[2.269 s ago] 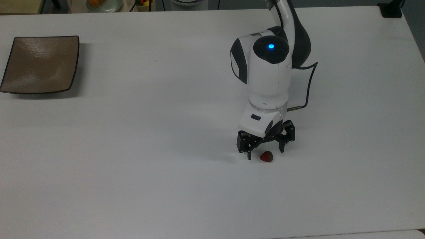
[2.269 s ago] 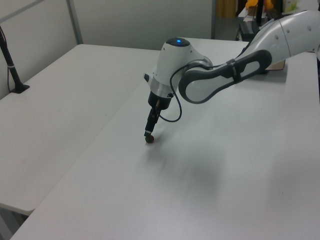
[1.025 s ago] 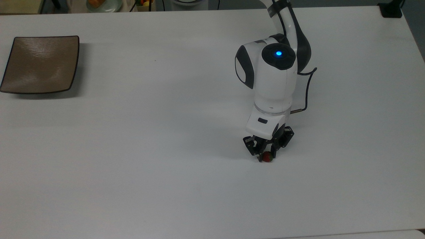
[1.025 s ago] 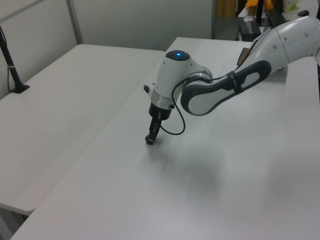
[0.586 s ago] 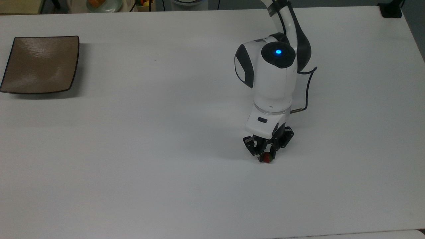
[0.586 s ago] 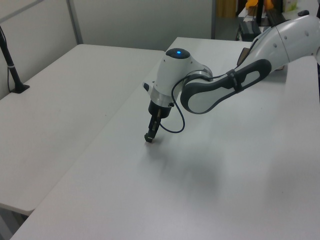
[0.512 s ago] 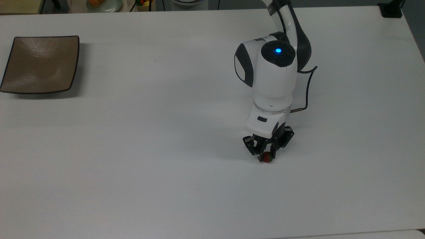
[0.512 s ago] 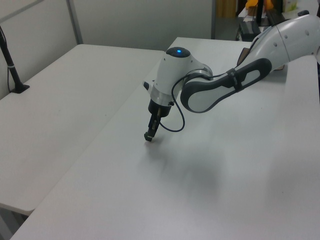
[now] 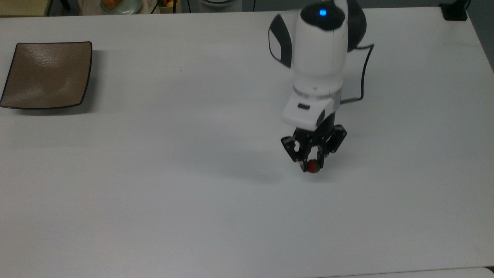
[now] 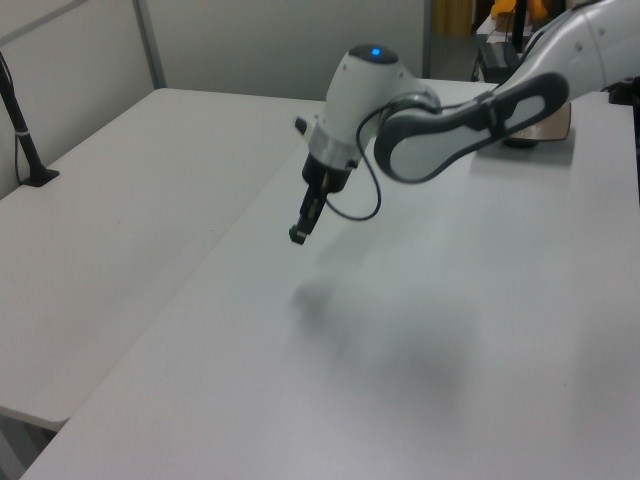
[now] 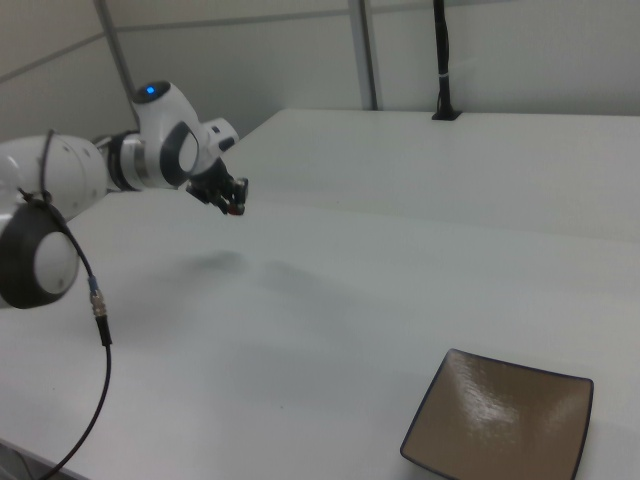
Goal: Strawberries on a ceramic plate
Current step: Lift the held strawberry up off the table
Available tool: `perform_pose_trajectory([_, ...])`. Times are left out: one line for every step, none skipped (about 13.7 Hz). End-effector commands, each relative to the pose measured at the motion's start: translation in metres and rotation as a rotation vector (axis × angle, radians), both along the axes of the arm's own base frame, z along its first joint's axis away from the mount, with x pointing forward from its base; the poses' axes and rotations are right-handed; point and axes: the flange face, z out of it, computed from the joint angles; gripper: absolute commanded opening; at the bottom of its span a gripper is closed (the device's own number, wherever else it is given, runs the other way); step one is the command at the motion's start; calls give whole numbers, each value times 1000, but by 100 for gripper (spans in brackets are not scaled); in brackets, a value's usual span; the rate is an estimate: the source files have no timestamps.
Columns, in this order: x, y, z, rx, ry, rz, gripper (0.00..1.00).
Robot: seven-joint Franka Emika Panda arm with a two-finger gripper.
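Gripper [image 9: 312, 164] hangs in the air above the white bench [image 9: 154, 193], its two black fingers closed tight on the strawberry [image 9: 313, 166], a tiny red fruit with a bit of green showing at one side. From the left view the gripper [image 10: 299, 233] is plainly clear of the bench surface, with its own soft shadow [image 10: 315, 297] lying on the bench below it. From the right view the gripper [image 11: 236, 205] points down and a little sideways, and a speck of red shows at its tip, with another dim shadow on the bench underneath.

Above the gripper rises the white arm [image 9: 316, 58], with a blue light [image 9: 322, 12] glowing on its top joint and a thin dark cable [image 9: 362, 73] looping off at the top view's right.

The ceramic plate [image 9: 46, 75] sits well apart from the strawberry, at the far left of the top view near the bench's edge. It is square, glossy brown, dark-rimmed, with nothing on it. In the right view the ceramic plate [image 11: 505, 420] lies at the lower right, while the gripper is high at the left.
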Motion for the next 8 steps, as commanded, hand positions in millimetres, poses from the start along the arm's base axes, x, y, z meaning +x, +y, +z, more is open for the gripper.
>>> perform_pose_trajectory([-50,-42,77,-11,90,-53,23])
perform_pose_trajectory([-56,-63,103,3,120,-85,22])
perform_pose_trajectory([-60,-76,120,28,127,-102,22])
perform_pose_trajectory([-68,-92,141,45,147,-124,22])
perform_pose_trajectory([-74,-103,153,40,166,-134,22])
perform_pose_trajectory([-80,-115,164,31,183,-132,23])
perform_pose_trajectory([-86,-124,173,29,195,-128,23])
perform_pose_trajectory([-98,-139,183,27,208,-128,23])
